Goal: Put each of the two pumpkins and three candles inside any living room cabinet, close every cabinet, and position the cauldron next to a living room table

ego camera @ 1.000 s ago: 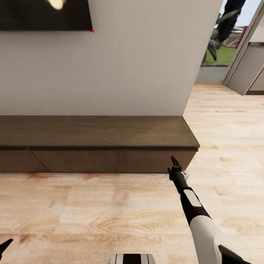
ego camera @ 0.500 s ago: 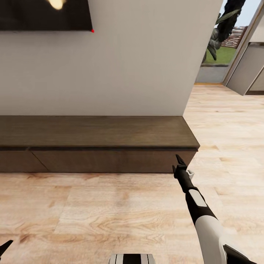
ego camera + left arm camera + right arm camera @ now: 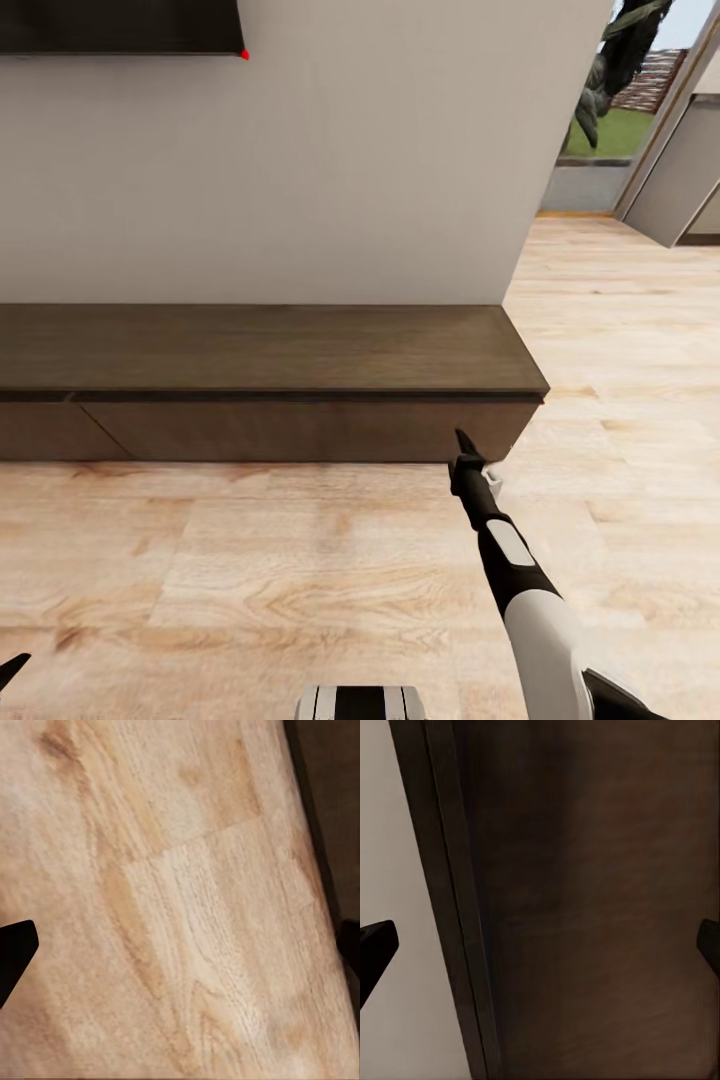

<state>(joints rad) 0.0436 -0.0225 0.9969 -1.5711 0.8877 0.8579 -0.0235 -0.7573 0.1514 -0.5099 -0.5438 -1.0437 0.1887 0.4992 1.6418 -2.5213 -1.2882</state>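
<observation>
The cabinet [image 3: 260, 350] is a long, low dark-brown unit against the wall, and its flat drawer fronts [image 3: 300, 430] look closed. My right gripper [image 3: 464, 448] reaches toward the right end of the front, just short of it. In the right wrist view the right gripper [image 3: 540, 945] is open and empty, with the dark cabinet front [image 3: 600, 907] close ahead. My left gripper [image 3: 12, 668] hangs low at the left. The left wrist view shows the left gripper [image 3: 180, 945] open over bare wood floor [image 3: 180, 870]. The pumpkins, candles and cauldron are out of view.
A dark screen [image 3: 120, 25] hangs on the pale wall [image 3: 300, 180] above the cabinet. To the right of the wall's end, wood floor [image 3: 620, 330] runs back to a glazed opening with a plant [image 3: 610, 70]. Part of my base [image 3: 360, 703] shows at the bottom.
The whole head view has shifted, with the screen and cabinet sitting a little higher, so the camera moved. My right gripper swung slightly right, then back left along the cabinet front.
</observation>
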